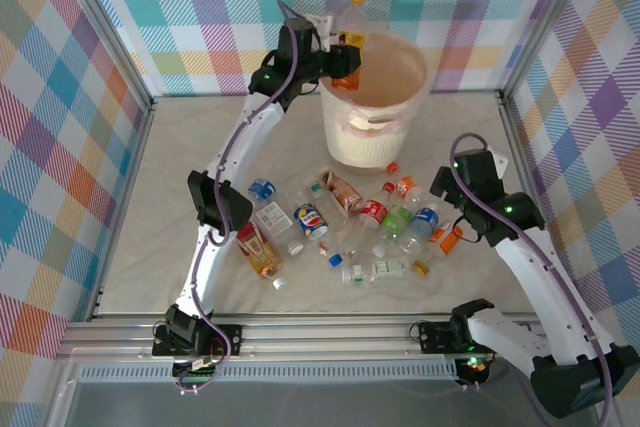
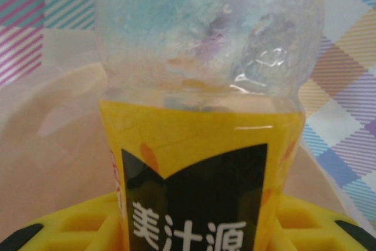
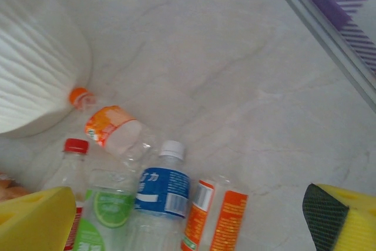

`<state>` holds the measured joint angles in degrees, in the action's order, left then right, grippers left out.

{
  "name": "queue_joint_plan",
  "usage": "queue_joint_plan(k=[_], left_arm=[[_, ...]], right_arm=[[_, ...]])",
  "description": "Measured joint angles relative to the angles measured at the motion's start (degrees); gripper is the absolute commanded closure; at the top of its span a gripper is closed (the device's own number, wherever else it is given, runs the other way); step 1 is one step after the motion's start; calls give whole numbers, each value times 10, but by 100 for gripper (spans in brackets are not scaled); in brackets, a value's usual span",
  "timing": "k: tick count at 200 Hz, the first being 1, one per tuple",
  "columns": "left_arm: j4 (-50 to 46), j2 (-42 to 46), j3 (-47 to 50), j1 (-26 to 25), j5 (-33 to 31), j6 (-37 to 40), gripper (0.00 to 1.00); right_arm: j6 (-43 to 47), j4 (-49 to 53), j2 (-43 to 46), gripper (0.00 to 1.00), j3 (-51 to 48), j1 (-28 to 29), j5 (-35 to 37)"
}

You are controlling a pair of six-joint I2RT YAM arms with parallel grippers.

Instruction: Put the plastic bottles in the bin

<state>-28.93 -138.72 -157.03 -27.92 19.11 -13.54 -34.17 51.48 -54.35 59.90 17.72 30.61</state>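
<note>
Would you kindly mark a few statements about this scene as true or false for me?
1. The left gripper grips a yellow-labelled bottle at the rim of the bin. True.
2. The right gripper is shut on a bottle. False: it is open and holds nothing, above bottles lying on the table.
3. Many bottles lie on the table in front of the bin. True.
4. The bin lies on its side. False: it stands upright.
5. The blue-labelled bottle below the right gripper has a red cap. False: its cap is white.
</note>
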Motion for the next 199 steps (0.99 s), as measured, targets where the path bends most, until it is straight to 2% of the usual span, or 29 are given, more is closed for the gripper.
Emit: queue_joint_plan(k=[53, 97, 199], left_arm=[[-23, -16, 0, -21, 14, 89, 46], [-27, -31, -2, -24, 14, 134, 22], [-17, -42, -3, -28, 14, 145, 16]], right_arm=[[-31, 10, 6, 0, -37, -37, 5], [-52, 14, 21, 0, -72, -57, 4], [-108, 18, 32, 0, -158, -69, -57]])
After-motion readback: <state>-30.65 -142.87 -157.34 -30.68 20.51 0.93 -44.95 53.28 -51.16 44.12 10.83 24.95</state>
